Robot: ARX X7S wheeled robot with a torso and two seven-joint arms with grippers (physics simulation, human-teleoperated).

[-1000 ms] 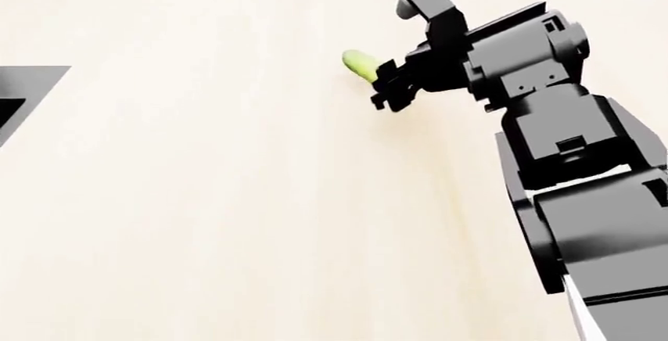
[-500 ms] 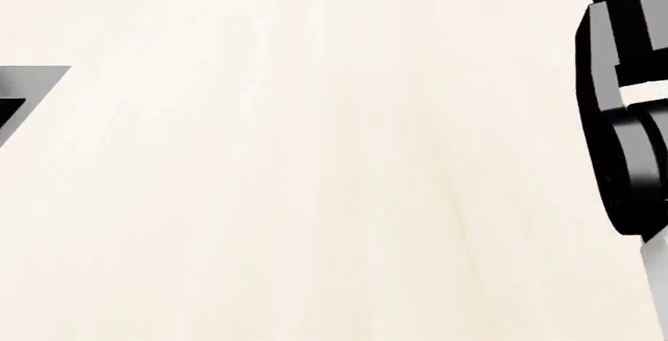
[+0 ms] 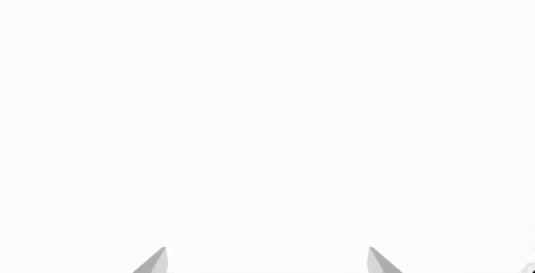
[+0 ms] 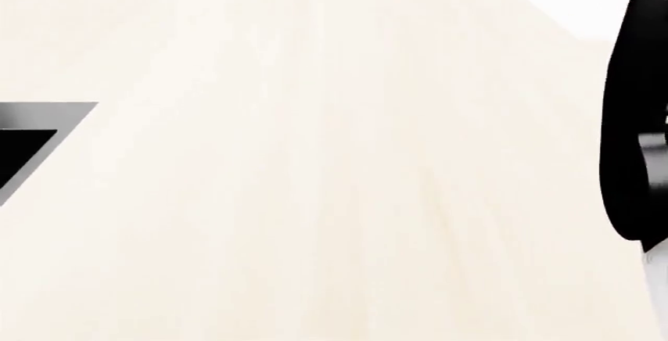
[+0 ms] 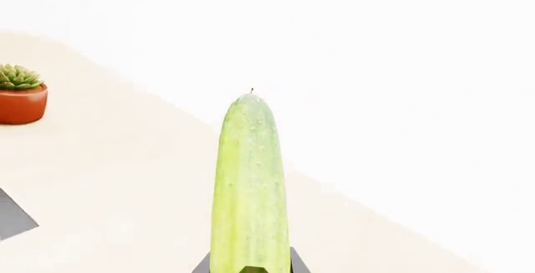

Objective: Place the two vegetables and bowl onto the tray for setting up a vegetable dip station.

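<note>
In the right wrist view the light green cucumber [image 5: 249, 185] sticks straight out from between the dark fingers [image 5: 297, 263] of my right gripper [image 5: 249, 268], which is shut on its near end and holds it in the air above the pale wooden table [image 5: 109, 179]. The head view shows only a part of the right arm [image 4: 634, 122] at the right edge, not its gripper. My left gripper [image 3: 267, 262] is open, with two grey fingertips [image 3: 157, 262] set wide apart, nothing between them and only blank white beyond. The bowl is out of view, and only a part of the tray shows.
A terracotta pot with a green succulent [image 5: 21, 96] stands on the table near its far edge. A dark grey flat corner [image 5: 12, 218] of the tray shows on the table in the right wrist view. A black angular part of the tray sits at the head view's left edge.
My right arm lifted the cucumber up and to the right, taking the gripper out of the head view. The head view shifted, and the table's far edge now shows.
</note>
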